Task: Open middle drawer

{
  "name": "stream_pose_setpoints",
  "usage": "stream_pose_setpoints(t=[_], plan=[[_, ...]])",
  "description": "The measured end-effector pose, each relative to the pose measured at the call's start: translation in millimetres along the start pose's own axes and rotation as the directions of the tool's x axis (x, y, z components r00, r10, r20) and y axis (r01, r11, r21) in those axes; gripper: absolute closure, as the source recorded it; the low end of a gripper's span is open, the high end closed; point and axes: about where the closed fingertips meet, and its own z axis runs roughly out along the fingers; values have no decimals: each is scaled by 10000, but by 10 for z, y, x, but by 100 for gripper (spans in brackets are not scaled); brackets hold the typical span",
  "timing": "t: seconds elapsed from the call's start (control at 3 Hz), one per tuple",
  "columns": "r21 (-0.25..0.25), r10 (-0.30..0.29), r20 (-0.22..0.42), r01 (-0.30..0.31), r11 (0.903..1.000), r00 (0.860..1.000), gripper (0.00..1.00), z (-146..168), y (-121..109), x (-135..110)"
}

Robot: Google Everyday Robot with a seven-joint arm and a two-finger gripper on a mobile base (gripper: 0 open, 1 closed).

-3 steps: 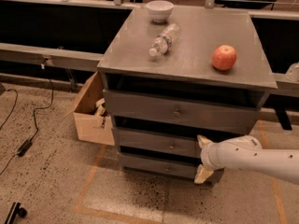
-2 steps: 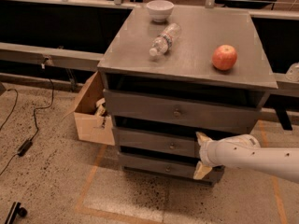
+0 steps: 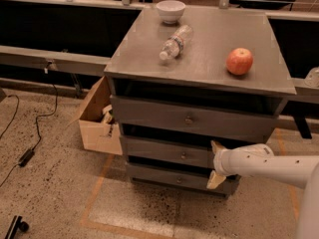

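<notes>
The grey cabinet (image 3: 199,68) has three drawers stacked in its front. The middle drawer (image 3: 159,151) is a flat grey front with a small round knob (image 3: 183,156) at its centre. My gripper (image 3: 216,163) comes in from the right on a white arm (image 3: 269,164) and sits at the right end of the middle drawer, well to the right of the knob. It is open, with one tan fingertip (image 3: 218,147) at the drawer's upper edge and the other near the bottom drawer (image 3: 174,179). Nothing is held.
On the cabinet top lie a white bowl (image 3: 170,10), a plastic bottle (image 3: 174,42) on its side and a red apple (image 3: 239,61). An open cardboard box (image 3: 97,118) stands at the cabinet's left. A cable (image 3: 35,133) runs across the floor at left.
The gripper and arm have crept slightly towards the back, closer to the drawer fronts. The drawers and the objects on top have not moved.
</notes>
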Motion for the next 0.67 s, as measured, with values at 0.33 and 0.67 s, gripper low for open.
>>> stream_pose_setpoints(t=[0.33, 0.67], plan=[[-99, 166, -111, -167, 9998, 9998, 0, 193, -32, 124], [-165, 467, -233, -471, 9988, 9986, 11, 339, -61, 250]])
